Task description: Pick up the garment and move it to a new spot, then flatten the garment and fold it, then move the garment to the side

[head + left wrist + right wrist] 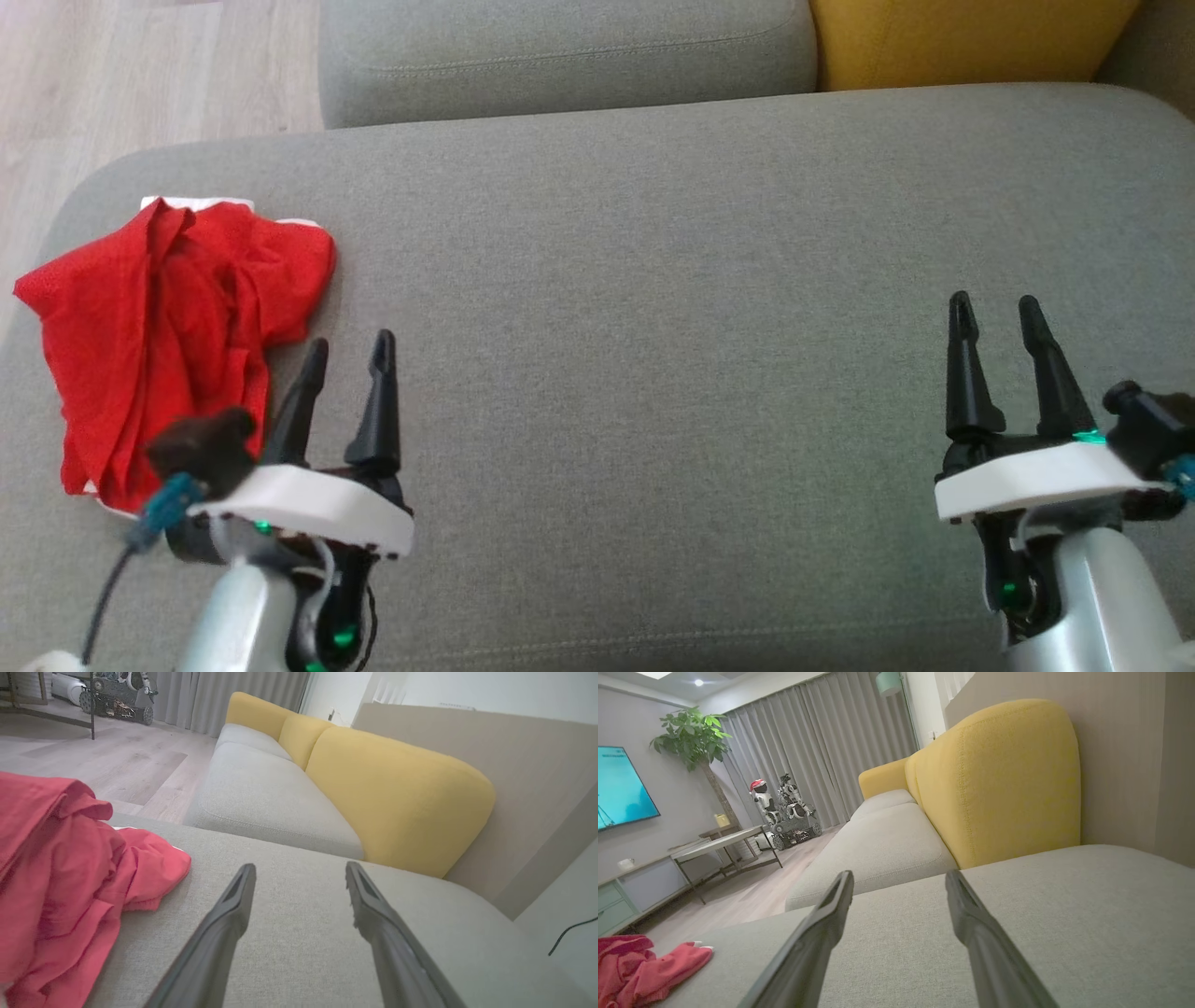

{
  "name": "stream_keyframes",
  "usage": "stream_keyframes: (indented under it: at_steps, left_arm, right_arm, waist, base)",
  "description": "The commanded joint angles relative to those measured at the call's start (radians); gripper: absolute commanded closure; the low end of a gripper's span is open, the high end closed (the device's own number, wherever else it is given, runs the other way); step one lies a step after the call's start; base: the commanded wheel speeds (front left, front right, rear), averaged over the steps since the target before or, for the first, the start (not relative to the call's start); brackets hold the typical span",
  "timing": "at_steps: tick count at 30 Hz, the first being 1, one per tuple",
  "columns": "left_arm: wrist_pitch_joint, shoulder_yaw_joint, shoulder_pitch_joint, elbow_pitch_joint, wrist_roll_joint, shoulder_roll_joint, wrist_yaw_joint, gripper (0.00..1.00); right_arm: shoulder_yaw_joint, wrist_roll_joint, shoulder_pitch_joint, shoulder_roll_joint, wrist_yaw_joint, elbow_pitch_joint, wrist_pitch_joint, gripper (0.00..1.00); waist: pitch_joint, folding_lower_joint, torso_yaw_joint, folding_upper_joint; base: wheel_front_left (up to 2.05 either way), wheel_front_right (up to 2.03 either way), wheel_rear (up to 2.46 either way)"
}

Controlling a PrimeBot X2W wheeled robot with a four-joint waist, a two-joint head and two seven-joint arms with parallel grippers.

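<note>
The garment (168, 345), red with white trim, lies crumpled at the left end of the grey seat (653, 308), close to the rounded edge, with the floor (140, 75) just beyond. The left gripper (350, 343) hovers just beside the garment's right side, its fingers spread wide and holding nothing. The right gripper (993, 303) hangs well apart over bare upholstery, equally wide and empty. The main risk, as I judge it, is the edge: a sideways nudge or a shallow pinch could push the cloth off onto the floor. Because the fabric is bunched in overlapping folds, the fingers may also catch a single layer, so it lifts twisted and lands no flatter than it is now. Coming down too hard could dig the tips into the soft seat and snag the cover. With the right gripper so far away, a one-handed lift would leave most of the cloth dangling. The count is one garment, two grippers with two fingers each, three grey seats, and what look like three yellow cushions (397, 802) in the left wrist view.
</note>
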Motion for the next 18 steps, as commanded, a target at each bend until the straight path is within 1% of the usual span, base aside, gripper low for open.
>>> stream_keyframes:
  at_steps: [1,2,10,18]
  left_arm:
    - [-0.019,-0.009,-0.076,-0.032,0.053,0.033,0.027,0.00]
    - [-0.019,-0.009,-0.076,-0.032,0.053,0.033,0.027,0.00]
    - [-0.043,-0.119,-0.102,-0.009,0.167,0.094,0.134,0.00]
    - [-0.066,-0.215,-0.137,0.013,0.252,0.135,0.230,0.00]
  right_arm:
    - [0.021,-0.061,-0.066,-0.003,0.005,-0.030,-0.018,0.00]
    - [0.021,-0.061,-0.066,-0.003,0.005,-0.030,-0.018,0.00]
    - [0.033,-0.207,-0.074,-0.001,0.006,-0.031,-0.042,0.00]
    - [0.046,-0.326,-0.081,0.002,0.006,-0.025,-0.066,0.00]
  waist:
    - [0.000,0.0000,-0.002,0.0000]
    - [0.000,0.0000,-0.002,0.0000]
    - [0.001,0.0000,-0.004,0.0000]
    - [0.001,0.0000,-0.001,0.0000]
  base:
    - [0.00,0.00,0.00]
    - [0.00,0.00,0.00]
    - [0.00,0.00,0.00]
    - [0.00,0.00,0.00]
